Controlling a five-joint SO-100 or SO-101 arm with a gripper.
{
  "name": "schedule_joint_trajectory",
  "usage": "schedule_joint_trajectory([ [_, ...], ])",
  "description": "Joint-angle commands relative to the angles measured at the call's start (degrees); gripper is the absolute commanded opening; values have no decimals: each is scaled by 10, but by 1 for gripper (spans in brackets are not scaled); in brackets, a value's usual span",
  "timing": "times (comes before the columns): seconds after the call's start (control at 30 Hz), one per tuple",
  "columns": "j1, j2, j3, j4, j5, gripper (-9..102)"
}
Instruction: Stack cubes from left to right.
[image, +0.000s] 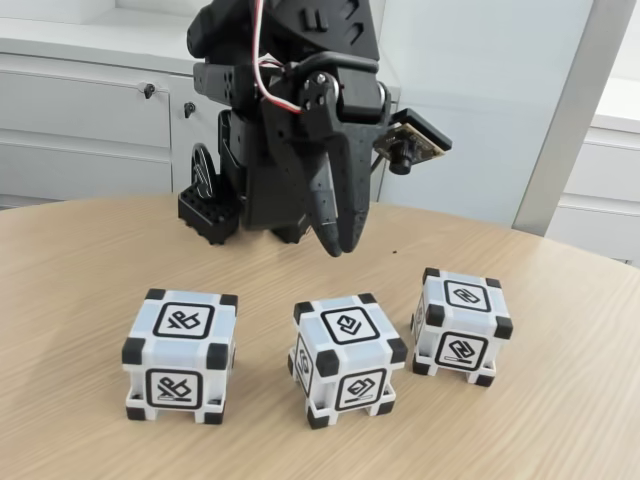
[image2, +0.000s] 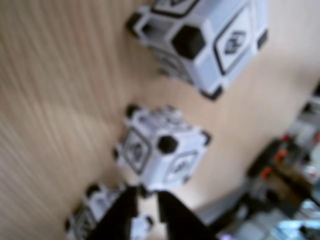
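Observation:
Three white cubes with black corners stand apart in a row on the wooden table (image: 90, 260): the left cube (image: 180, 355), the middle cube (image: 348, 358) and the right cube (image: 461, 325). My black gripper (image: 338, 247) hangs above the table just behind the middle cube, its fingers slightly apart and holding nothing. In the wrist view, a large cube (image2: 200, 42) lies at the top and a second cube (image2: 160, 147) in the centre. A third cube (image2: 97, 212) is partly hidden by the fingers (image2: 172, 220) at the bottom edge.
The arm's black base (image: 215, 205) stands at the table's back, and other things are seen as blurred parts (image2: 285, 165) on the right in the wrist view. White cabinets (image: 90, 130) and a pale wall are behind. Bare wood surrounds the cubes.

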Motion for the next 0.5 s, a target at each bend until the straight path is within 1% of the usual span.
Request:
schedule_joint_trajectory([
  [0.0, 5, -3, -21, 9, 0, 0],
  [0.2, 5, -5, -76, 8, -2, 0],
  [0.33, 5, -41, -168, 9, -9, 0],
  [0.47, 5, -135, -287, 6, -4, 0],
])
